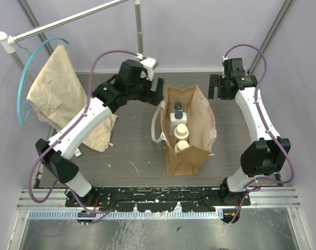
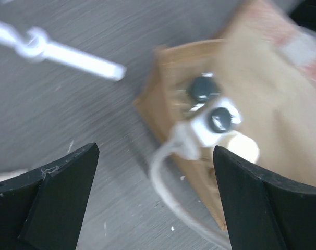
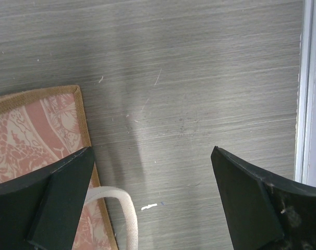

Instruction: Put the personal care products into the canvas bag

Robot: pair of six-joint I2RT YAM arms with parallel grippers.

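Since four bottles [image 1: 180, 128] seemingly sit inside canvas bag [image 1: 192, 156], left fingers [image 2: 59, 182] and right fingers [image 3: 59, 182] apart, empty: withdraw left upward, avoid snagging strap handle [image 2: 154, 169], leave bag upright.

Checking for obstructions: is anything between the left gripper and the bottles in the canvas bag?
Nothing visible. The open left gripper hangs by the canvas bag, whose mouth is open; the four bottles stand uncovered inside.

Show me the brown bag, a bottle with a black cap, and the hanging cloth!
canvas bag [image 1: 186, 163]: top view, its near outer wall.
dark-capped bottle [image 1: 178, 115]: top view, its round cap.
beige cloth [image 1: 53, 86]: top view, its upper middle.
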